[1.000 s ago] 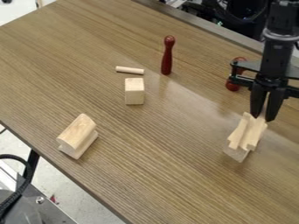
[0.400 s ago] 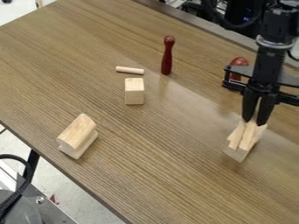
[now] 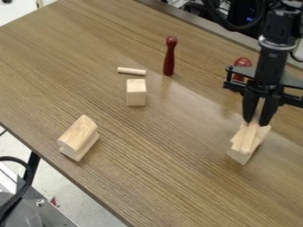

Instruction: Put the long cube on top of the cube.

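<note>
You have the claw (image 3: 256,122) at the long cube (image 3: 250,137) — gripping or not, I cannot tell — apparently atop a lower block (image 3: 238,156), in from the table's (image 3: 177,168) far edge. A sideways nudge or off-centre release could topple it.

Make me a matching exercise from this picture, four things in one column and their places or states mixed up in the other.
Column one:
1. Gripper
2. Cube
3. Rounded-top block
4. Thin rod

Column two:
A. Near the table edge, toward the left of the view
B. Lying flat, left of an upright red pin in the view
C. Pale and flat-topped, just this side of the rod
D. Black, at the right of the view

Right pairs: 1-D, 2-C, 3-A, 4-B
</note>
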You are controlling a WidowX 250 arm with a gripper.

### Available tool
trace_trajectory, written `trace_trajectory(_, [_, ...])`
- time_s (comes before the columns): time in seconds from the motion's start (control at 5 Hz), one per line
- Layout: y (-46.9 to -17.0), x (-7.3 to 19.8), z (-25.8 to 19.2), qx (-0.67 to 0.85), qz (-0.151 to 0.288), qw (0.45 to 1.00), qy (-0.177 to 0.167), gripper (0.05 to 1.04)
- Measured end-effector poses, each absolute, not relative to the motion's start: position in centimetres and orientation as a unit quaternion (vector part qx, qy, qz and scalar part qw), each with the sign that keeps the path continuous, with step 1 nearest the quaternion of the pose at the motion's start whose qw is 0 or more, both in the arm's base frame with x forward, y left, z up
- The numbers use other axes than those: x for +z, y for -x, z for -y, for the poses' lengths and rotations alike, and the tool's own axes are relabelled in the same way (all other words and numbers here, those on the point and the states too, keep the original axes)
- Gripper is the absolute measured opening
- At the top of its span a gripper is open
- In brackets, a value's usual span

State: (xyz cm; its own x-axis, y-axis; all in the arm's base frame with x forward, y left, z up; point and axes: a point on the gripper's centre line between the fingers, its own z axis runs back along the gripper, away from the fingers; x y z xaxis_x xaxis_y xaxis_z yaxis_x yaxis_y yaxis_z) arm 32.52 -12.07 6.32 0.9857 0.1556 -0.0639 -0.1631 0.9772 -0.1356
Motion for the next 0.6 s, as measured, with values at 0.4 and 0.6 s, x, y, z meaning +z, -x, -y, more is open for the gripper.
trace_trajectory(0.4, [-32.58,6.30,12.09,0.087,-0.023,0.994,0.070,0.966])
trace_trajectory(0.6, [-32.54,6.79,11.88,0.086,-0.017,0.994,0.066,1.000])
